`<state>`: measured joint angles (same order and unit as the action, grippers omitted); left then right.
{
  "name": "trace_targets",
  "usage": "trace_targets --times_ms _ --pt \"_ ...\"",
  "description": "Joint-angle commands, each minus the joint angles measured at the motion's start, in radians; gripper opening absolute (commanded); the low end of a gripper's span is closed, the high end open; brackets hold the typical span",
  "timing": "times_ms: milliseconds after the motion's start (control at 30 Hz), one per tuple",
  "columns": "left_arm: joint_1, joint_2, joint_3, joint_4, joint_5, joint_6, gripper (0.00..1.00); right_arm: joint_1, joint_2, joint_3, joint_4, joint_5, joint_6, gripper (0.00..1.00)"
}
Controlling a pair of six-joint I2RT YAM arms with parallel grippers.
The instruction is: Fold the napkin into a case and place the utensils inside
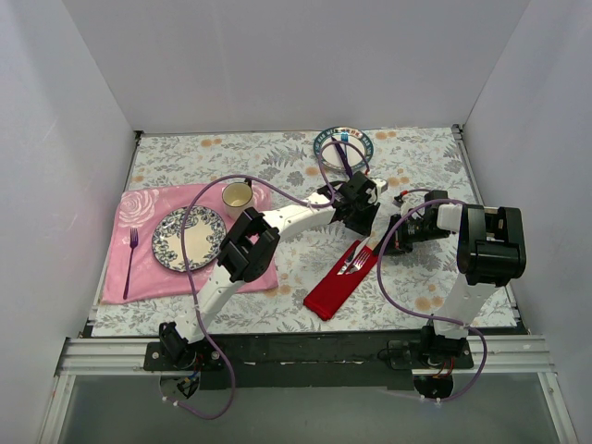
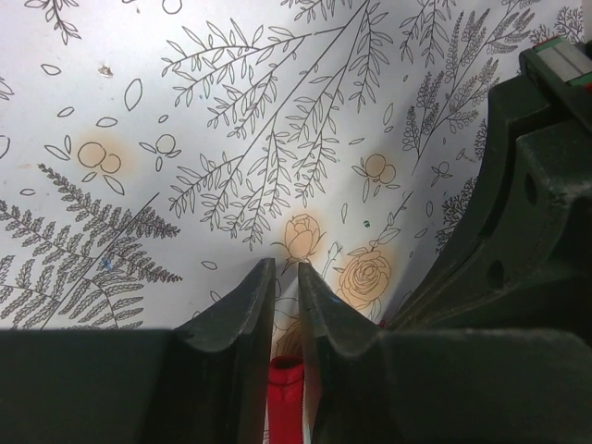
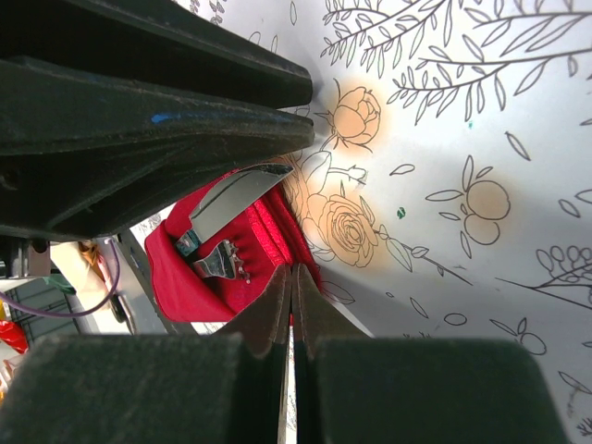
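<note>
Your left pincer (image 2: pixel 285 270) has its jaws a narrow slit apart, with nothing between the tips. The red napkin (image 2: pixel 287 393) shows deeper in that slit, and the wrist view does not settle whether it touches the fingers. Your right pincer (image 3: pixel 292 269) is pressed together on the napkin's edge.

Overhead, the napkin lies folded into a long strip on the floral tablecloth (image 1: pixel 277 157). It sits just toward 5 o'clock from the table's middle and runs from 7 o'clock up to 1 o'clock. The knife (image 3: pixel 239 192) blade and the fork (image 3: pixel 220 262) tines stick out of its 1 o'clock end side by side, the rest tucked into the red folds. The left pincer sits at 12 o'clock of that end, the right at 3 o'clock.

At the table's 9 o'clock, a pink placemat (image 1: pixel 116 282) carries a patterned plate (image 1: pixel 188 239), with a cup (image 1: pixel 238 195) at the plate's 1 o'clock and a purple fork (image 1: pixel 130 264) at its 9 o'clock.
</note>
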<state>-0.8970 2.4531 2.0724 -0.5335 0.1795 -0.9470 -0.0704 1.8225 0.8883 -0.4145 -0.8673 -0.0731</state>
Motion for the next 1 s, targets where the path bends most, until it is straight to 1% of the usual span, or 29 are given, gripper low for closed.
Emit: trace_targets --times_ms 0,333,567,967 --pt "-0.003 -0.011 0.035 -0.007 -0.012 -0.015 0.17 0.006 0.011 0.026 0.002 -0.012 0.002 0.01" --pt "-0.005 0.004 0.064 0.018 0.043 -0.035 0.18 0.006 0.021 0.037 -0.004 -0.012 0.002 0.01" --pt "-0.005 0.007 0.055 -0.003 0.041 -0.015 0.16 0.006 0.026 0.040 -0.007 -0.012 0.002 0.01" --pt "-0.005 -0.032 0.005 -0.025 0.055 0.014 0.03 0.006 0.035 0.050 -0.010 -0.007 0.002 0.01"
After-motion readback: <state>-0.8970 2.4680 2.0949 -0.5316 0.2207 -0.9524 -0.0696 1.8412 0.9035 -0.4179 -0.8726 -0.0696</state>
